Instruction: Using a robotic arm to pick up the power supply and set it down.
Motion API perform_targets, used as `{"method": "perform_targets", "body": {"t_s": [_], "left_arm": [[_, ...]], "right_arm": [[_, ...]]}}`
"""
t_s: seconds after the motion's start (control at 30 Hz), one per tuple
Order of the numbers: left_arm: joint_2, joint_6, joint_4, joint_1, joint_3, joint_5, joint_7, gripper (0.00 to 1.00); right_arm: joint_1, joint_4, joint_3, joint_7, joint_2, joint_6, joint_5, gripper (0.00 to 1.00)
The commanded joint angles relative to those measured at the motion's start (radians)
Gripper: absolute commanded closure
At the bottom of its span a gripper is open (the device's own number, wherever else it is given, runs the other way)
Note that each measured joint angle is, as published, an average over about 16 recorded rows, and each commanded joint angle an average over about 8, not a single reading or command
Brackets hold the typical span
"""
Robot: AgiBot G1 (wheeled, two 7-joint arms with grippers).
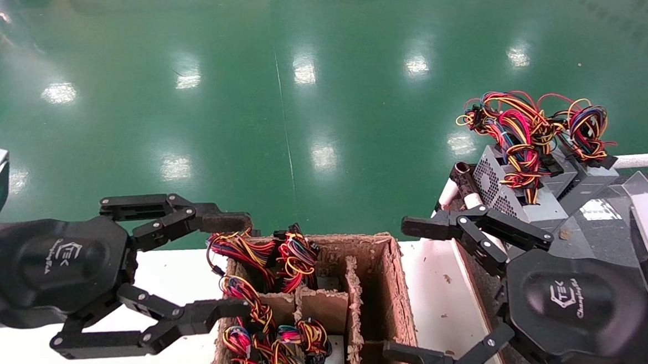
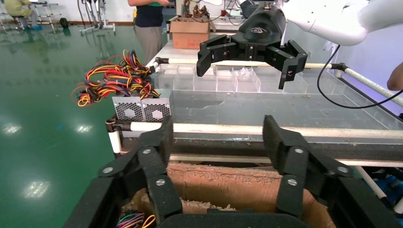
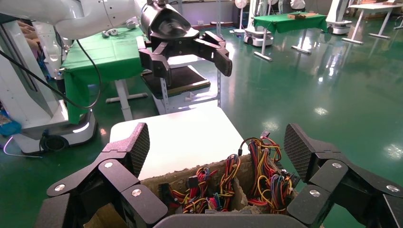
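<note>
With both tools spread apart and empty, the right tool [image 1: 407, 289] should have descended squarely over the power supply [image 1: 299, 336] below-left, clear of wires.

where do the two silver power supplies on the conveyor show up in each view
Head view: power supplies at upper right, beyond the right gripper.
Left wrist view: at middle left, vent faces showing, wires on top.
Right wrist view: not in it.
Shared landmark: the white rail at the conveyor's edge.
</note>
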State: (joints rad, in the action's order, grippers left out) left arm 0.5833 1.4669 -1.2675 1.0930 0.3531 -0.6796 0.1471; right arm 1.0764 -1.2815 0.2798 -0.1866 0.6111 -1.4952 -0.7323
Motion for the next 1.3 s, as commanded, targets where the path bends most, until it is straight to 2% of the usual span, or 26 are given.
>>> {"method": "perform_targets", "body": {"t_s": [0.03, 0.83, 0.87, 1.1, 1.13, 1.3], "left_arm": [[0.0, 0.0, 0.0, 0.0, 0.0, 0.0, 0.0, 1.0], [0.0, 0.0, 0.0, 0.0, 0.0, 0.0, 0.0, 1.0], [0.0, 0.0, 0.0, 0.0, 0.0, 0.0, 0.0, 0.94], [0.0, 0.0, 0.0, 0.0, 0.0, 0.0, 0.0, 0.07], [0.0, 0.0, 0.0, 0.0, 0.0, 0.0, 0.0, 0.0], [0.0, 0.0, 0.0, 0.0, 0.0, 0.0, 0.0, 0.0]], "right_arm": [[0.0, 0.0, 0.0, 0.0, 0.0, 0.0, 0.0, 0.0], [-0.006, 0.002, 0.005, -0.001, -0.001, 0.004, -0.011, 0.0], [-0.007, 0.002, 0.008, -0.001, -0.002, 0.005, -0.016, 0.0], [0.0, -0.016, 0.067, -0.041, 0.011, 0.033, -0.128, 0.0], [0.004, -0.021, 0.081, -0.053, 0.017, 0.039, -0.153, 0.0], [0.029, -0.041, 0.159, -0.12, 0.062, 0.054, -0.273, 0.0]]}}
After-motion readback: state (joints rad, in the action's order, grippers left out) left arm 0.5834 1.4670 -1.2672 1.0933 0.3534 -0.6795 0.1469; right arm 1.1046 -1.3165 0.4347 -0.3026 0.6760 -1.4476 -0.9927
